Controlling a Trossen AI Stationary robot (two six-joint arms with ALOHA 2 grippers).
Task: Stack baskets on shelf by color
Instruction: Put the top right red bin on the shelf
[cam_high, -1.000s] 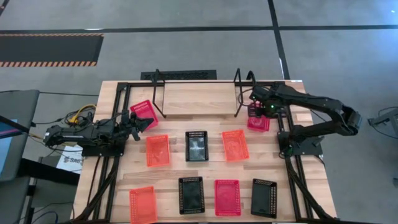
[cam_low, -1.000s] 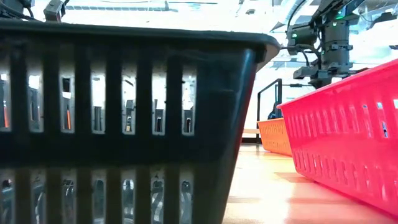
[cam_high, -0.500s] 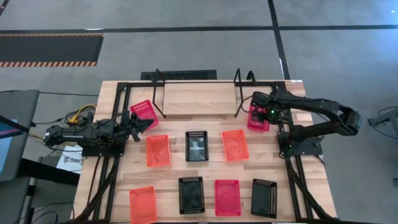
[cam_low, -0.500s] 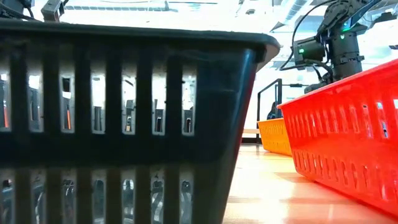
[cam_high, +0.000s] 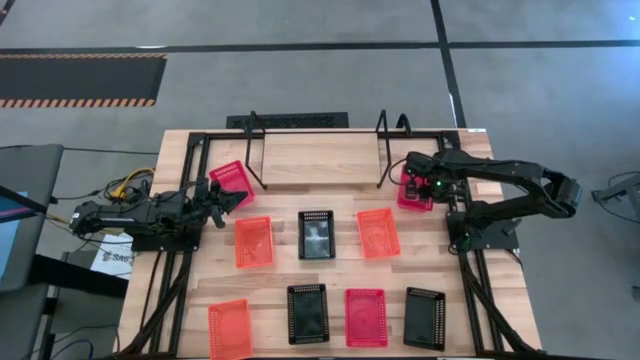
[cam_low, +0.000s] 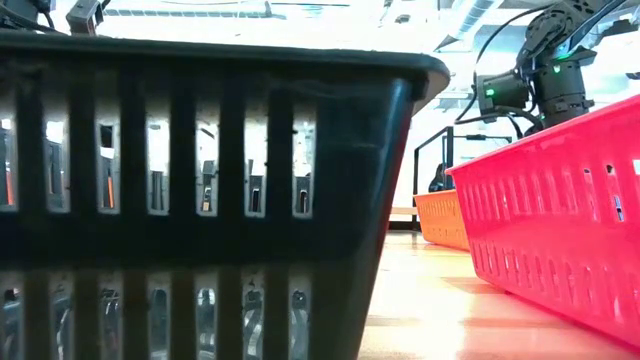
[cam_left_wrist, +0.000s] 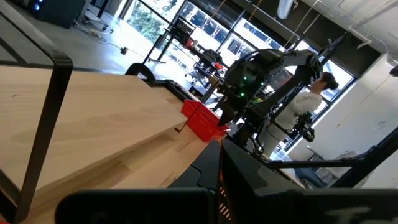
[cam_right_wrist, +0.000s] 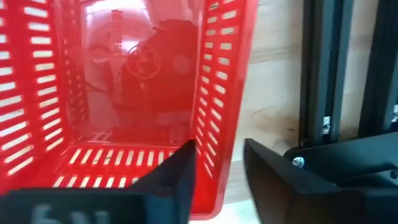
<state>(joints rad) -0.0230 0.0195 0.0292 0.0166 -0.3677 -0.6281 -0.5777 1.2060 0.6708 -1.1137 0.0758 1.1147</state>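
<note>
Right gripper (cam_right_wrist: 217, 171) at a red basket (cam_right_wrist: 124, 93) beside the shelf (cam_high: 320, 150), jaws straddling its side wall, one inside, one outside; contact apparently not complete. Left gripper (cam_high: 222, 195), jaws closed, rests beside another red basket (cam_high: 232, 181) on the counter (cam_high: 320, 235).

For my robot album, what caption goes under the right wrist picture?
The right gripper straddles a red basket's side wall, one finger inside, one outside.
</note>
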